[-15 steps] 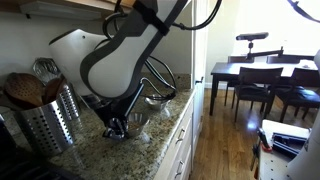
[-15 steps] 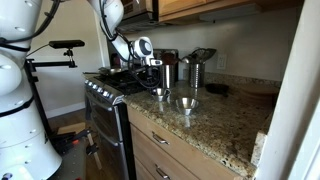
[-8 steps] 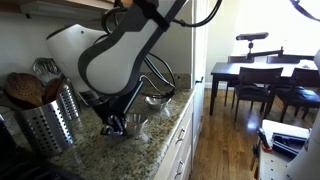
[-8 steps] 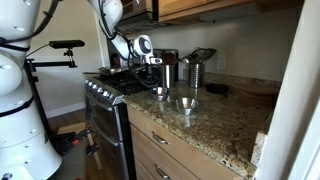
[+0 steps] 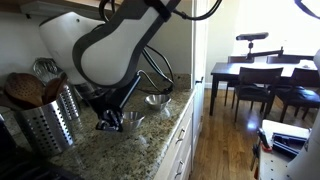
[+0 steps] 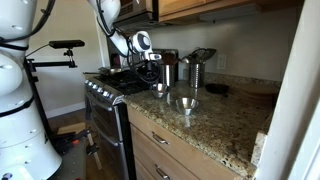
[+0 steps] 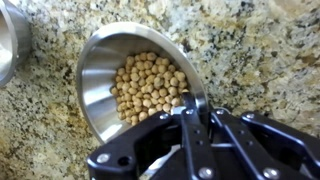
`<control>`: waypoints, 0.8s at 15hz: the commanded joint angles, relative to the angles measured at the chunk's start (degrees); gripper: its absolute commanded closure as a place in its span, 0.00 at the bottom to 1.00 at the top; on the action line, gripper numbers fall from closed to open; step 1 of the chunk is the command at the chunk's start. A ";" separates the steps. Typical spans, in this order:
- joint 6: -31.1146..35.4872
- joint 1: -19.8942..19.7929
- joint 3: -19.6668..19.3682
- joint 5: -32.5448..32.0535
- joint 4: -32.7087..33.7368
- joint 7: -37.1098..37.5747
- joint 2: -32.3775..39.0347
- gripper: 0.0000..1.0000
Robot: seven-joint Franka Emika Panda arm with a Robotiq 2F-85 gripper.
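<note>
1. Wrist view: the hand (image 7: 190,108) is pinched shut on the near rim of the bean bowl (image 7: 98,70), one finger inside the rim and one outside.
2. The bean bowl is small, steel and round. The pale round beans (image 7: 148,85) are heaped toward the gripped side.
3. The bean bowl is over the speckled stone bench (image 7: 255,50), near the spare bowl (image 7: 6,40), and the two bowls do not touch. I cannot tell whether its base rests on the bench or is just clear of it.
4. Only a sliver of the spare bowl shows at the picture's edge, and that sliver is bare steel.
5. In both exterior views the hand (image 5: 110,122) (image 6: 154,78) is low over the bench, with the spare bowl (image 5: 157,100) (image 6: 186,102) near it and apart.
6. In an exterior view the bean bowl (image 6: 160,90) lies between the spare bowl and the stove (image 6: 105,85).
7. A utensil pot (image 5: 45,125) with wooden spoons stands well apart from the spare bowl, beyond the hand.
8. Progress, as judged: the grip on the rim is made. All the beans are inside the bean bowl, with none seen on the bench or in the spare bowl. Whatever is meant for the beans is not yet done.
9. Writing: none can be read. No brand or label shows on the bowls, hand, pot or stove.
</note>
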 commanded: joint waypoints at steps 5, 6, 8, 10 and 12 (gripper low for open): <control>-3.87 0.29 -1.20 -1.92 -2.17 2.51 -5.60 0.92; -4.48 0.10 -1.42 -2.21 -2.22 2.67 -6.18 0.92; -5.44 -0.32 -1.70 -2.61 -2.23 2.89 -6.86 0.93; -6.17 -0.87 -2.02 -2.83 -2.37 3.08 -7.51 0.93; -6.42 -1.55 -2.32 -2.95 -2.40 2.93 -7.84 0.92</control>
